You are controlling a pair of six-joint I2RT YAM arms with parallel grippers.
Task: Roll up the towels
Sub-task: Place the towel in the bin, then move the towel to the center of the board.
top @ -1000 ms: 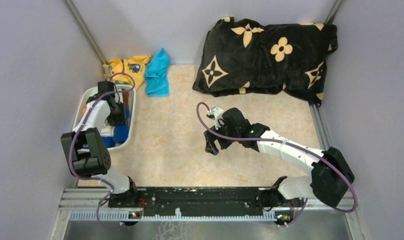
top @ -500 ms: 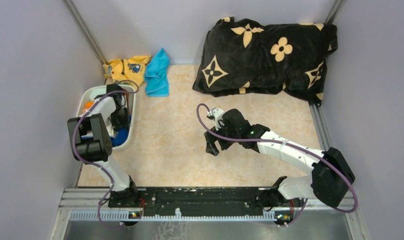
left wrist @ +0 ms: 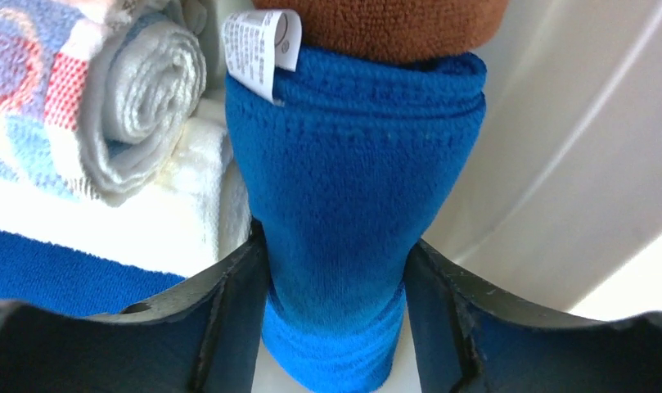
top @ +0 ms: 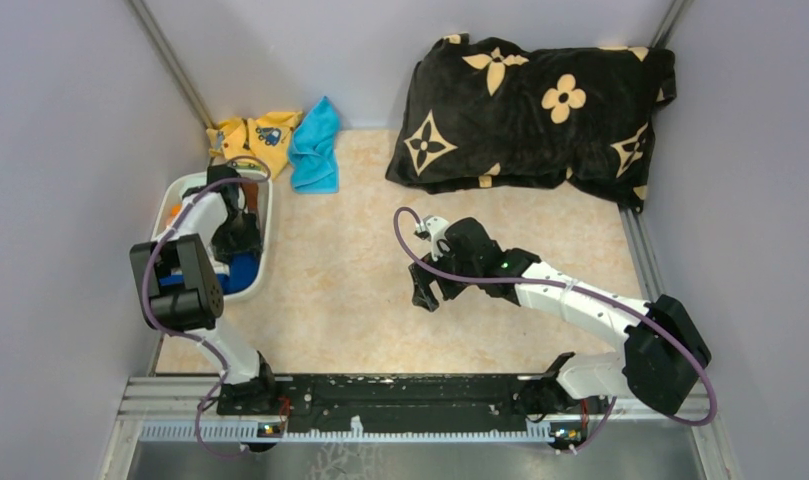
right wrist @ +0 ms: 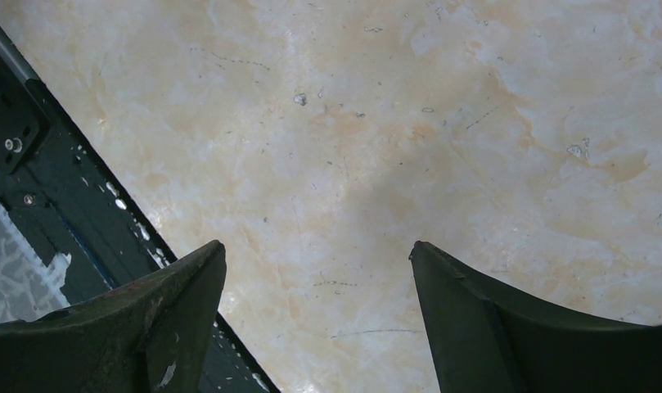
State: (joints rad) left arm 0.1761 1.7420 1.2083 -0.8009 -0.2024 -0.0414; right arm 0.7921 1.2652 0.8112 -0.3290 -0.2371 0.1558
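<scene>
Since a second ago, the left arm (top: 185,280) has drawn its elbow a little farther from the near edge and its wrist has settled over the white basket (top: 268,250). The right arm (top: 570,295) holds the same pose throughout. The left jaws are closed partway on a blue rolled towel (left wrist: 352,164), one finger pressed against each side of it. This towel lies lengthwise inside the basket, close to the white wall (left wrist: 573,164). A white care label (left wrist: 262,41) sticks out at its upper left corner. A brown towel (left wrist: 385,24) sits against the blue one's far end. A rolled white towel with red and blue checks (left wrist: 131,90) lies just beside it on the left, on top of other white and blue cloth. The right jaws are spread wide and hold nothing; they hang above the bare marbled tabletop (right wrist: 376,123) near its middle. A turquoise towel (top: 315,145) and a yellow printed cloth (top: 250,135) lie unrolled, touching each other, at the far left corner beyond the basket. A black pillow with a tan flower pattern (top: 530,110) occupies the far right corner.
</scene>
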